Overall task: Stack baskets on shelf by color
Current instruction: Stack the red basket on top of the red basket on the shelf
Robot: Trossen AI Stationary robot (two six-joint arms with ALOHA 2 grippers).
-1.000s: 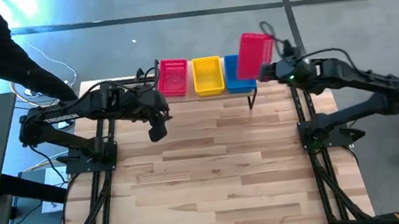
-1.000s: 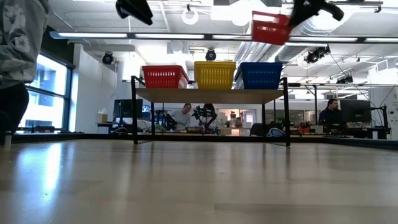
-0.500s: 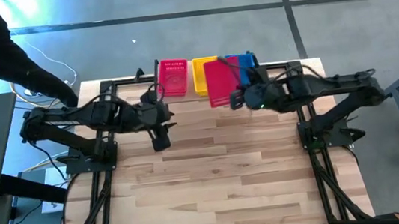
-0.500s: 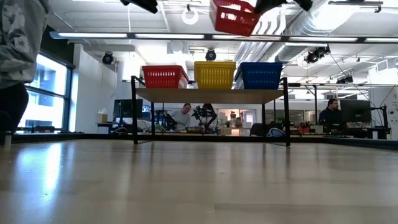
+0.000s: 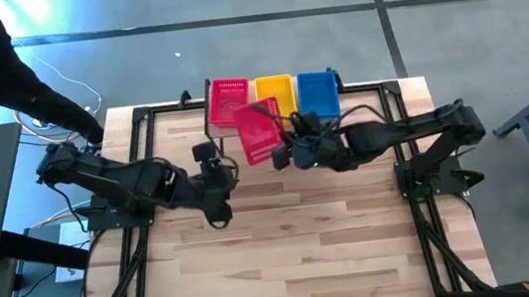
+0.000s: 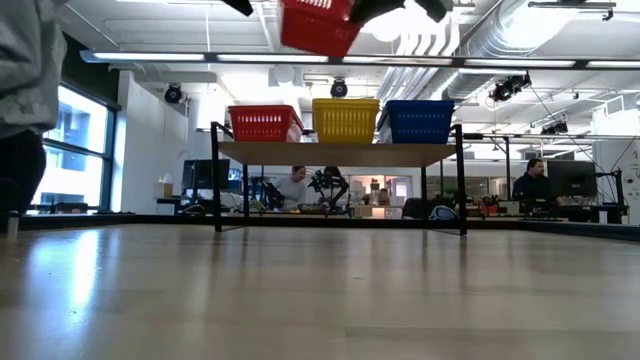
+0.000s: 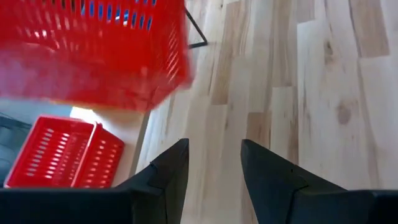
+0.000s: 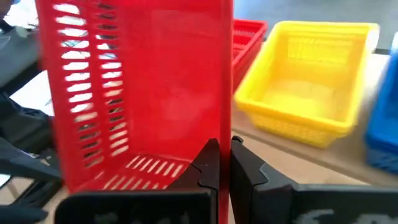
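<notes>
A red basket (image 5: 229, 100), a yellow basket (image 5: 275, 91) and a blue basket (image 5: 318, 92) stand side by side on the shelf (image 6: 340, 152) at the table's far edge. Another red basket (image 5: 257, 129) hangs tipped on its side in the air, in front of the shelf's red and yellow baskets, high in the low view (image 6: 318, 25). My right gripper (image 8: 222, 163) is shut on it. My left gripper (image 7: 214, 168) stands open with nothing between its fingers, over the table, left of and nearer than the held basket (image 7: 93, 56). My right gripper pinches one side wall (image 8: 225, 127) of the red basket between its two fingers, one finger inside the basket and one outside. The fingers come from the table's right, slanting down. The basket is lifted clear of table and shelf, tipped so that its opening faces sideways.
The shelf stands on black legs (image 6: 216, 185) with open space beneath it. Bare wooden tabletop (image 5: 296, 245) stretches toward the near edge. A person in dark clothing (image 5: 6, 68) stands beyond the table's far left corner.
My right gripper has carried the red basket toward the table's left edge, from over the shelf's right end to in front of the red and yellow baskets, and it has sunk a little. My left gripper has swung toward the near edge and rolled, staying open.
</notes>
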